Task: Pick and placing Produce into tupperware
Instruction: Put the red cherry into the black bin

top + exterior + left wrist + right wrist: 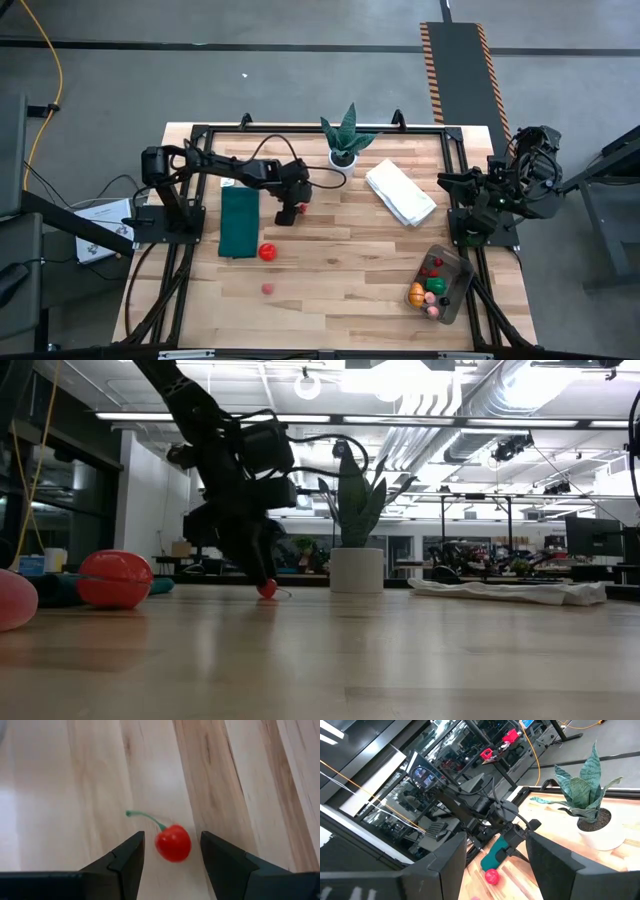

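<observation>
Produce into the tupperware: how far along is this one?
Several pieces already sit in the tupperware. The left hand is open around a red cherry on the table. A red tomato and a small pink piece remain. The right hand waits aside.

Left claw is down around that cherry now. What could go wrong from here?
The cherry sits roughly centred between the open fingers of the left claw, but closing may still nudge it and let it roll away. Its thin green stem lies ahead of the tips and won't help the grip. The tupperware is across the table beside the right claw, so a weak pinch could drop the cherry on that long carry.
</observation>
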Robot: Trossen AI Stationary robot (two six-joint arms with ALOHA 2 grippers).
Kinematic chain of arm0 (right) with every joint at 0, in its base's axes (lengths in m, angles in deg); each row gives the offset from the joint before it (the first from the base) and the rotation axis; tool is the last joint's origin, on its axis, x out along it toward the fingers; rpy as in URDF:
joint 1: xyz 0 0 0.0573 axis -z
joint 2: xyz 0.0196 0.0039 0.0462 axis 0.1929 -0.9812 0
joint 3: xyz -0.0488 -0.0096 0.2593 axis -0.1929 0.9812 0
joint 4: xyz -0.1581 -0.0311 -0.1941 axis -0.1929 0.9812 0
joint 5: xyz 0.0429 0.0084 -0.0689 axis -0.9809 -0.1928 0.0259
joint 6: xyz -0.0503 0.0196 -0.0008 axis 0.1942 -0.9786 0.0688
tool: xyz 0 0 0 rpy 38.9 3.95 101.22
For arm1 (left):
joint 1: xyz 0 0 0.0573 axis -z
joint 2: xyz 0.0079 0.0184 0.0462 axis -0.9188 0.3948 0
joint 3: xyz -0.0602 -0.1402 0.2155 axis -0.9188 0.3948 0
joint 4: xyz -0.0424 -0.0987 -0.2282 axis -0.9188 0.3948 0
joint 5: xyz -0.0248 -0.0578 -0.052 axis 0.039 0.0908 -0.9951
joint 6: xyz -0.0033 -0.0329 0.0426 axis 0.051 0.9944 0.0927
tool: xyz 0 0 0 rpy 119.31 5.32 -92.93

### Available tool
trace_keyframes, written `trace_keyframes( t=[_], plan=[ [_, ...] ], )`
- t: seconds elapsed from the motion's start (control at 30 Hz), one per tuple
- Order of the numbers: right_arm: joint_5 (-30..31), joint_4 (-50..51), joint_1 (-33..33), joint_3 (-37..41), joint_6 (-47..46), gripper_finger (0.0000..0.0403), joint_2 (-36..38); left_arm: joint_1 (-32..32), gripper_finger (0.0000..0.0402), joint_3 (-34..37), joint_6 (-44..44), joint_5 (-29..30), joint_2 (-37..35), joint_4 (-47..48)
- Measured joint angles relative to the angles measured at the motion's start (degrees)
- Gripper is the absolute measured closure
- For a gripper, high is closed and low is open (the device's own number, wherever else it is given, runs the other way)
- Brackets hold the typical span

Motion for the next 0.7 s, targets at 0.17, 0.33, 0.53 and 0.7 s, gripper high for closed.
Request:
trace_keyframes(
  t=[0.17,0.33,0.53,0.7],
  plan=[
    [0.01,0.29,0.00,0.00,0.00,0.0206,0.00,0.00,0.0220,-1.34,0.00,0.00,0.00,-0.19],
    [0.03,0.29,0.00,0.00,0.00,0.0206,-0.02,0.00,0.0220,-1.54,0.36,-0.56,1.26,1.52],
    [0.02,0.29,0.00,0.00,0.00,0.0206,-0.02,0.04,0.0220,-1.54,0.42,-0.78,2.23,1.81],
    [0.01,0.49,0.00,0.00,0.00,0.0206,-0.02,0.00,0.0220,-1.54,0.48,-0.79,2.23,1.74]
  ],
)
